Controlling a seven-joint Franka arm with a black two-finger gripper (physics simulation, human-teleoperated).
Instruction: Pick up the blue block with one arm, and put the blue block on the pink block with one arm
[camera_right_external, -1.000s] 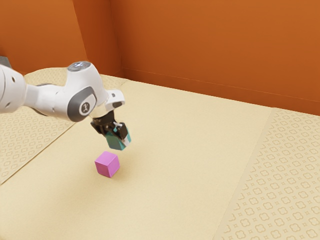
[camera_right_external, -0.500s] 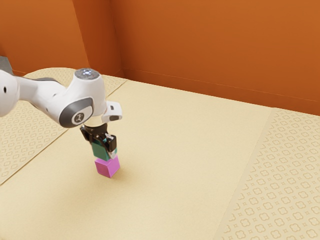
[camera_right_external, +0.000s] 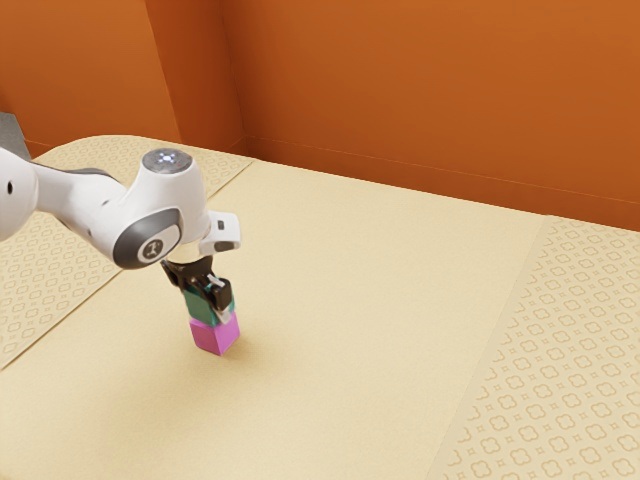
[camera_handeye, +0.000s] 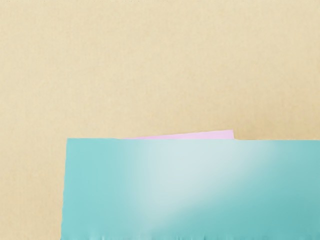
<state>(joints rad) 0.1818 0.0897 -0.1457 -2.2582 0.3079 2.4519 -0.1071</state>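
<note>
Two blocks stand stacked toward the exterior view's left, blue block (camera_right_external: 199, 303) atop pink block (camera_right_external: 215, 336). The gripper (camera_right_external: 209, 296), parted by the block's width, pinches the blue block from both sides.

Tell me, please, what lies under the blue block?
The pink block lies directly under the blue block. Its top is mostly covered; whether they touch cannot be seen.

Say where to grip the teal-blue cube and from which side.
Grip the teal-blue cube on two opposite side faces, coming from above: its parallel sides are free, while the pink cube blocks its underside. The black gripper holds it that way.
</note>
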